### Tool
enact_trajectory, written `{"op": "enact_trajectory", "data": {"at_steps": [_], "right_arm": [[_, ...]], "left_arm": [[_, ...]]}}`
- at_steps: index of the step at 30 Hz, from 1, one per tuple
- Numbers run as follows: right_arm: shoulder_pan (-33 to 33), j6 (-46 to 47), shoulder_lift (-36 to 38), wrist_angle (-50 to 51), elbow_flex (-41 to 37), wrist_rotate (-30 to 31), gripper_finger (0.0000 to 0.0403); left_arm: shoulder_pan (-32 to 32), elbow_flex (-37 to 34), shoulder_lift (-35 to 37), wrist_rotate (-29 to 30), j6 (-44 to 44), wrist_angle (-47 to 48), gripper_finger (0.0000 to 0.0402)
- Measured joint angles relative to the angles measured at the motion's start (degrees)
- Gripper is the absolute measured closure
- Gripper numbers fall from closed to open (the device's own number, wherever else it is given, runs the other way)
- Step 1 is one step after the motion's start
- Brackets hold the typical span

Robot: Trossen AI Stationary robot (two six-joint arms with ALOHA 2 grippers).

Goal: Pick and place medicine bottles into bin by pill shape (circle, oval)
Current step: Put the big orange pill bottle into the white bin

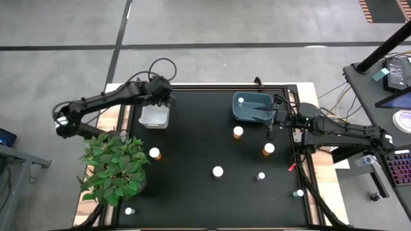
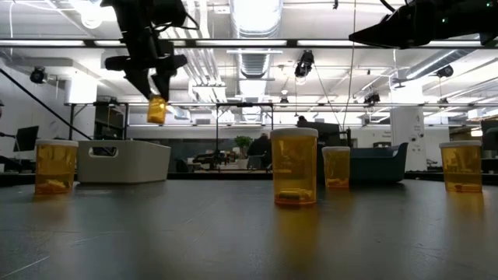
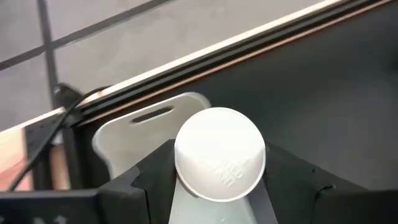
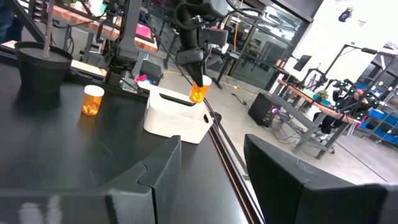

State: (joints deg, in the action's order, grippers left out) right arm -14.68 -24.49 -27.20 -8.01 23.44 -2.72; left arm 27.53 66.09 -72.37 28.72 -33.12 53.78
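I had the left hand (image 2: 156,92) raised above the white bin (image 1: 155,115), which stood near the far left corner of the tabletop (image 1: 192,154). The fingers were clamped on one amber medicine bottle (image 2: 156,110), which hung in the air over the bin, clear of its rim. In the left wrist view I saw the bottle's white cap (image 3: 220,154) between the two dark fingers (image 3: 155,177), with the bin's handle slot behind it.

The right hand (image 1: 275,117) waited at the near right side of the blue bin (image 1: 252,106), close to the far right corner. Its fingers (image 4: 155,171) stood apart with nothing between them. A small white-capped bottle (image 1: 241,101) lay inside the blue bin.

The other bottles stood upright on the tabletop, well apart from each other: one (image 1: 238,132) just in front of the blue bin, one (image 1: 268,149) toward the right edge, one (image 1: 218,171) near the middle, a tiny one (image 1: 261,175) beside it to the right, one (image 1: 155,153) next to the potted plant (image 1: 114,167) at the left edge, a small one (image 1: 299,192) at the near right corner, and a small one (image 1: 129,210) near the near left corner.
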Motion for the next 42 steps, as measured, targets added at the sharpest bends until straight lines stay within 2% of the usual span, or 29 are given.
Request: {"op": "enact_trajectory", "data": {"at_steps": [9,18,27,42], "right_arm": [[0.0,0.0,0.0,0.02,0.0,0.0,0.0234],[0.01,-0.02,0.0,0.02,0.0,0.0,0.0234],[0.01,-0.11,0.0,0.02,0.0,0.0,0.0234],[0.0,-0.13,0.0,0.02,0.0,0.02,0.0234]], "left_arm": [[3.0,-5.79,0.2,0.15,0.53,-2.39,0.0216],[6.07,-15.18,0.21,0.06,0.87,-15.44,0.0216],[8.53,-21.72,0.19,-0.23,2.18,-27.07,0.0216],[9.53,-25.79,-0.25,-0.71,2.57,-32.26,0.0216]]}}
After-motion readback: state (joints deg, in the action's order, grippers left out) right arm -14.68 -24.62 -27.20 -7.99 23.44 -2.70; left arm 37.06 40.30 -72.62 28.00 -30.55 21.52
